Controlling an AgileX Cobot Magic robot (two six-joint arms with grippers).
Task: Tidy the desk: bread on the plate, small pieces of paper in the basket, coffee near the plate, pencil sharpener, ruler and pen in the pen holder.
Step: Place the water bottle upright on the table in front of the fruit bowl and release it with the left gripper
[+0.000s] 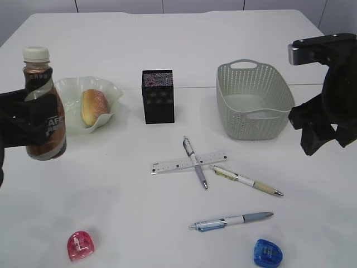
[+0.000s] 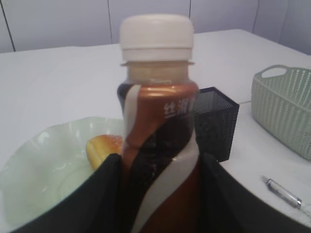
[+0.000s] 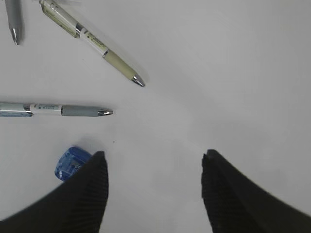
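My left gripper (image 1: 33, 120) is shut on the brown coffee bottle (image 1: 43, 106), upright just front-left of the pale green plate (image 1: 67, 89) with the bread (image 1: 93, 106) on it. The wrist view shows black fingers (image 2: 97, 199) on both sides of the coffee bottle (image 2: 158, 126). A ruler (image 1: 173, 163) and three pens (image 1: 195, 162) (image 1: 245, 180) (image 1: 231, 220) lie mid-table. Pink (image 1: 81, 245) and blue (image 1: 268, 253) pencil sharpeners sit near the front edge. My right gripper (image 3: 154, 165) hovers open and empty right of the blue sharpener (image 3: 73, 162). No paper pieces show.
The black mesh pen holder (image 1: 158, 96) stands behind the ruler. The grey-green basket (image 1: 223, 84) sits at the back right, beside my right arm (image 1: 326, 111). White table lies bare under the right gripper.
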